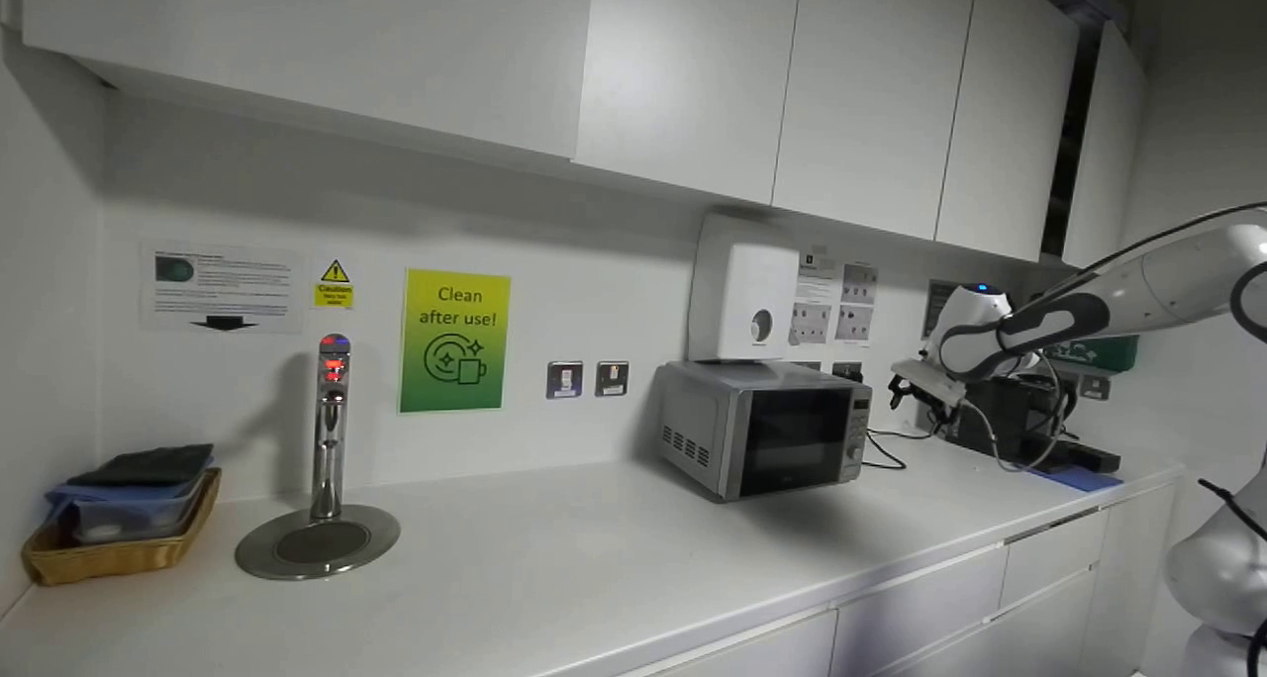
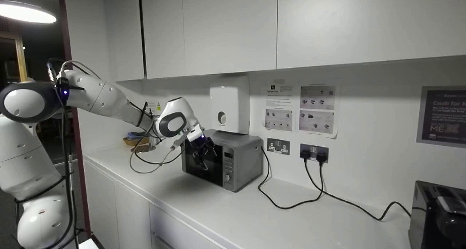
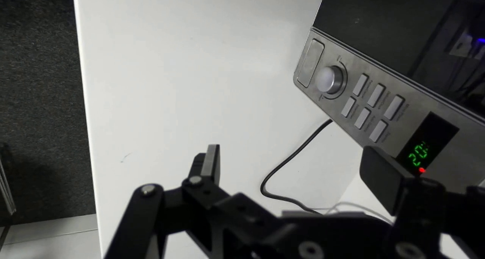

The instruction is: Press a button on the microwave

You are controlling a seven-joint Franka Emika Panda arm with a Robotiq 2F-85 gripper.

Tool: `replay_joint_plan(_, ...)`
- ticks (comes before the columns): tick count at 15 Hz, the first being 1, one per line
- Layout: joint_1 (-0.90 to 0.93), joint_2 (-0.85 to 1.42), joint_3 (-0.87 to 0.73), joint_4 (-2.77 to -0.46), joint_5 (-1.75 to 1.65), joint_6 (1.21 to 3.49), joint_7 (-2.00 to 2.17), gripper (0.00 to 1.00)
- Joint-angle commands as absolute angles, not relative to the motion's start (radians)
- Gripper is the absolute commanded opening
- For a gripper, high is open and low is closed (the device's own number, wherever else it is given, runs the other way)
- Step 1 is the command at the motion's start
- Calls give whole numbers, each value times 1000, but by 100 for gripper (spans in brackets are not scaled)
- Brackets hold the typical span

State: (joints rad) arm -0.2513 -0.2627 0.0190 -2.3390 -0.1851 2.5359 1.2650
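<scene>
The silver-grey microwave (image 1: 764, 430) is standing right of centre in an exterior view, on the white desk (image 1: 515, 558), just below a wall dispenser (image 1: 742, 286). A chrome water tap (image 1: 330, 449) is rising at left there, and a wicker basket (image 1: 129, 556) is sitting in the lower left corner. A black appliance (image 2: 437, 216) is filling the lower right corner of an exterior view. The arm (image 2: 109, 99) is spanning that view's left half, its wrist (image 2: 185, 112) pointing down to the right and its end partly blocking the door window (image 2: 214, 173). In the wrist view, the fingers (image 3: 380, 177) are standing wide apart, released; one, at lower right, is overlapping the control panel (image 3: 401, 130) beside the display (image 3: 428, 142).
</scene>
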Motion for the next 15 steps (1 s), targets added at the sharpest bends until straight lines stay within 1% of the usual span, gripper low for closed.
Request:
replay_joint_plan(1, -253, -245, 15, -2346, -208, 2571, 1307, 89)
replay_joint_plan(2, -252, -240, 15, -2346, -210, 2572, 1313, 79)
replay_joint_plan(5, -246, -230, 14, -2348, -213, 2574, 1312, 59)
replay_joint_plan(9, -229, -224, 8, -2340, -191, 2546, 1285, 27)
replay_joint_plan(10, -230, -223, 4, -2338, -190, 2534, 1283, 45)
replay_joint_plan(12, -225, -222, 5, -2338, -190, 2534, 1283, 29)
replay_joint_plan(15, -223, -222, 6, -2338, -189, 2534, 1283, 28)
